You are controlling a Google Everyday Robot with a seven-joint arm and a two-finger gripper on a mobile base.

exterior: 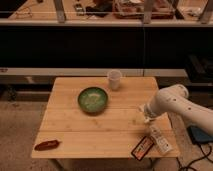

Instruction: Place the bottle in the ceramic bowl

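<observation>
The green ceramic bowl (93, 99), darker at the rim and pale and speckled inside, sits left of the table's middle with nothing in it. A slim whitish thing that looks like the bottle (159, 139) lies on its side near the table's front right corner, its narrow end pointing up-left. The gripper (145, 115) comes in on the white arm from the right. It hangs just above and up-left of the bottle's narrow end, well right of the bowl.
A pale cup (114, 79) stands behind the bowl near the table's far edge. An orange-and-black packet (142, 148) lies beside the bottle at the front edge. A reddish-brown thing (47, 145) lies at the front left corner. Dark shelving runs behind the wooden table (65, 120).
</observation>
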